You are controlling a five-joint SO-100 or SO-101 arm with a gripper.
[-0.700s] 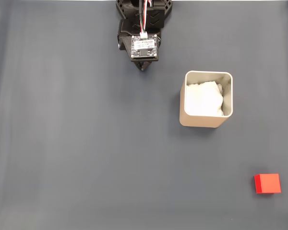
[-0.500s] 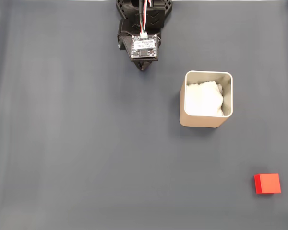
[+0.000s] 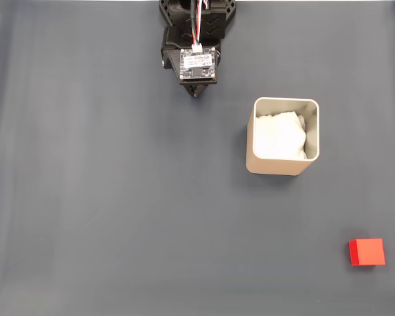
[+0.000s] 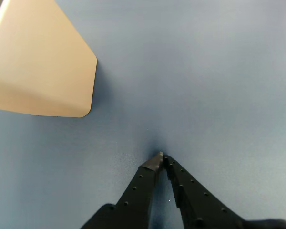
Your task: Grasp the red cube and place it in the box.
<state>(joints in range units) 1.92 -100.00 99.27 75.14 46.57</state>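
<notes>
The red cube (image 3: 367,252) lies on the grey mat at the lower right of the fixed view, far from the arm. The box (image 3: 284,136), beige with rounded corners and white padding inside, stands right of centre; in the wrist view its outer wall (image 4: 38,67) fills the upper left. My gripper (image 3: 196,91) sits folded at the top centre of the fixed view, left of and above the box. In the wrist view the gripper (image 4: 161,157) points its black fingers together at the tips just above the mat, shut with nothing held.
A dark grey mat (image 3: 105,197) covers the whole surface. The arm's base (image 3: 196,26) stands at the top edge. Wide bare mat lies to the left and between the box and the cube.
</notes>
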